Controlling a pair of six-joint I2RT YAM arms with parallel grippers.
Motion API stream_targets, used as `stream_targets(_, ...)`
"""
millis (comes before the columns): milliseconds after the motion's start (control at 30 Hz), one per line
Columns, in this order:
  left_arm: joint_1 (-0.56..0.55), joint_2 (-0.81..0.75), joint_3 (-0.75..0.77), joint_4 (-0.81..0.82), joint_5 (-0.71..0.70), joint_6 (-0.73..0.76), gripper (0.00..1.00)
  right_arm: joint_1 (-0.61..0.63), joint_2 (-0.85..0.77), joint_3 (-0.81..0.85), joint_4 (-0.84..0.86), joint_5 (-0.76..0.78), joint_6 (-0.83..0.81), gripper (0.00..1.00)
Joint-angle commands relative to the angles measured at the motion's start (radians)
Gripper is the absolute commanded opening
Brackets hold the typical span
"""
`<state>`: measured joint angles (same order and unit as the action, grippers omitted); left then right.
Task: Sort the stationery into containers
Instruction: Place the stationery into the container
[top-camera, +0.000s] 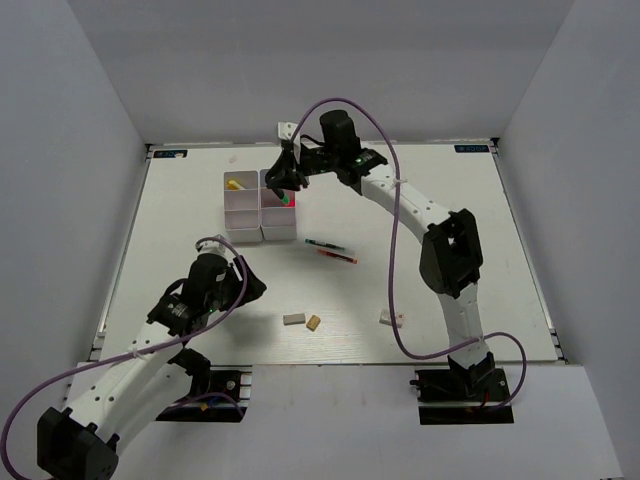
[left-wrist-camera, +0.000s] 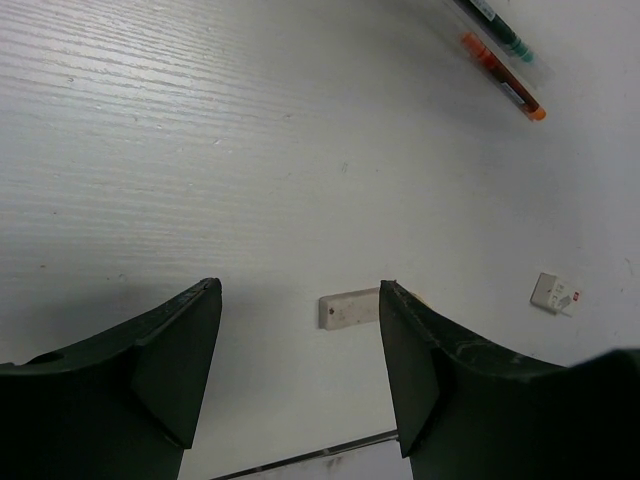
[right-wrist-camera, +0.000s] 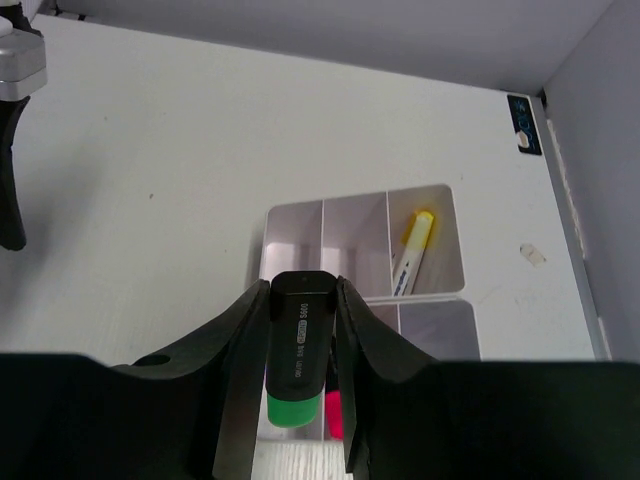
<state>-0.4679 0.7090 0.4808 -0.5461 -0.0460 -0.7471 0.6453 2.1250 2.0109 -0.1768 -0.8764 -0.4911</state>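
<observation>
Right end effector (right-wrist-camera: 300, 300), clamped on a black, green-capped plastic highlighter (right-wrist-camera: 297, 360), over the white six-compartment plastic organiser (top-camera: 243, 212) at the bench's (top-camera: 450, 250) 11 o'clock: centre above the pink-capped one's (right-wrist-camera: 334, 418) compartment before releasing.

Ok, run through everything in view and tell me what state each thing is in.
Right gripper: shut on the green-capped highlighter, above the organiser.
Left gripper: open, empty, over the table.
Yellow-tipped marker: lying in a compartment.
Pink-capped highlighter: in a compartment, mostly hidden.
Two pens: loose on the table.
Grey eraser: loose on the table.
Tan eraser: loose on the table.
White eraser: loose on the table.
</observation>
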Motion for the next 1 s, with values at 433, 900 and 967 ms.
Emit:
stream_targets(433,-0.002,-0.002,0.018,-0.017,0.044,-0.015,0.74,-0.006,0.138,-0.092,0.471,-0.081,0.062,0.00)
stream_targets(900,-0.002,0.069,0.077,-0.003,0.084,0.012,0.75,-0.026,0.167,-0.119,0.496,-0.007,0.005,0.31)
stream_targets(967,-0.002,0.084,0.078,0.035,0.110,0.035,0.76,-0.026,0.155,-0.142,0.508,0.001,0.003,0.60)
